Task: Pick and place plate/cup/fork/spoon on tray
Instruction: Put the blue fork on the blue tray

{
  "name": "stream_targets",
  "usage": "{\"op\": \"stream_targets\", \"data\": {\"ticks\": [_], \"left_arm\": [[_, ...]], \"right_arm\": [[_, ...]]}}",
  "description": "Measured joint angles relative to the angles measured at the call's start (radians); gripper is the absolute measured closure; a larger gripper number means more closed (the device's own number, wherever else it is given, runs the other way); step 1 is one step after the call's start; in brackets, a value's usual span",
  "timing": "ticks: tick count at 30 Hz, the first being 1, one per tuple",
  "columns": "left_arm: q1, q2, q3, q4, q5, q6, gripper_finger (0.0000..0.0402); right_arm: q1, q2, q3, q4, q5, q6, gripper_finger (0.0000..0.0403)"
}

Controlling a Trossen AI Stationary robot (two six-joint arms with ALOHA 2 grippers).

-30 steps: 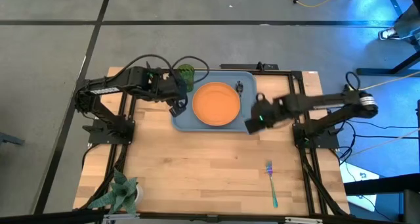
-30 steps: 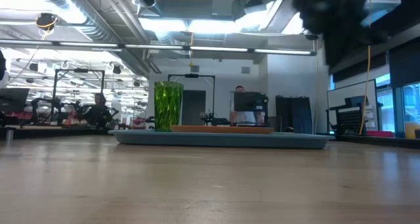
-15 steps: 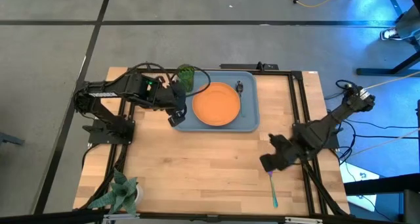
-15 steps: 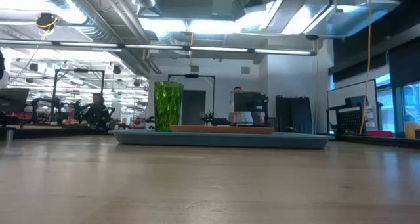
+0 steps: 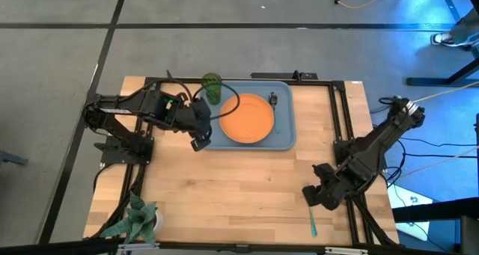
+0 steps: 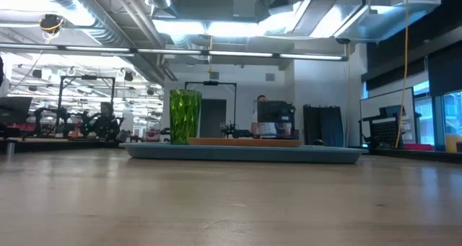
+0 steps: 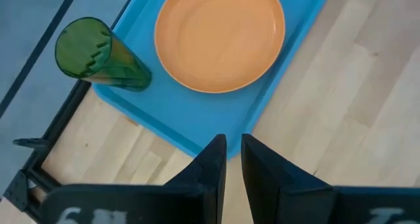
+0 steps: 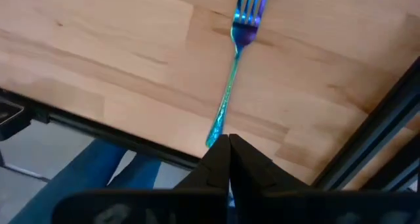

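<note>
The light-blue tray [image 5: 286, 140] lies at the table's far middle. On it are the orange plate [image 5: 245, 119], the green cup [image 5: 212, 89] standing upright in its far left corner, and the spoon [image 5: 274, 100] to the right of the plate. The fork [image 5: 312, 223] lies flat on the wood near the near right corner, and it also shows in the right wrist view [image 8: 230, 86]. My right gripper [image 5: 308, 197] is shut and stands over the fork; its fingertips [image 8: 228, 144] are close by the tines. My left gripper [image 5: 197, 142] is slightly open and empty beside the tray's near left corner [image 7: 197, 135].
A pale green plant [image 5: 136, 221] stands at the near left corner. Black frame rails [image 5: 346, 128] run along the table's sides. Bare wood [image 5: 232, 191] lies between the tray and the near edge. People sit in the room beyond the table [image 6: 108, 120].
My right gripper has swung from beside the tray's right side toward the table's near edge and now stands over the fork. My left gripper has drawn back from the cup a little toward the near edge. The cup, plate, spoon and fork have stayed where they were.
</note>
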State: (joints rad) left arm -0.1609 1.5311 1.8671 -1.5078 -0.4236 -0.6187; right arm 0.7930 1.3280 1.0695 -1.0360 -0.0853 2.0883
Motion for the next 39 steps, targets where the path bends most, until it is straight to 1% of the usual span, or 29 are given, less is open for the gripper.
{"op": "stream_targets", "data": {"ticks": [5, 9, 11, 20, 23, 28, 39], "left_arm": [[-0.021, 0.000, 0.000, -0.001, -0.001, 0.025, 0.0360], [-0.036, 0.000, 0.000, -0.001, -0.003, 0.052, 0.0360], [-0.037, 0.000, 0.000, -0.001, -0.004, 0.053, 0.0360], [-0.037, 0.000, 0.000, -0.001, -0.005, 0.054, 0.0360], [-0.037, 0.000, 0.000, -0.001, -0.005, 0.054, 0.0360], [-0.037, 0.000, 0.000, -0.001, -0.005, 0.053, 0.0360], [-0.036, 0.000, 0.000, 0.002, -0.005, 0.052, 0.0360]], "right_arm": [[0.003, 0.057, 0.000, -0.001, -0.038, 0.003, 0.0382], [0.003, 0.104, 0.000, 0.000, -0.159, 0.035, 0.0371], [0.003, 0.125, 0.000, 0.014, -0.183, 0.059, 0.0364], [-0.018, 0.193, -0.001, 0.105, -0.116, 0.063, 0.0351], [-0.021, 0.227, -0.001, 0.101, -0.096, 0.076, 0.0351], [-0.025, 0.286, -0.001, 0.101, -0.096, 0.076, 0.0351], [-0.072, 0.396, -0.001, 0.095, -0.066, 0.052, 0.0351]]}}
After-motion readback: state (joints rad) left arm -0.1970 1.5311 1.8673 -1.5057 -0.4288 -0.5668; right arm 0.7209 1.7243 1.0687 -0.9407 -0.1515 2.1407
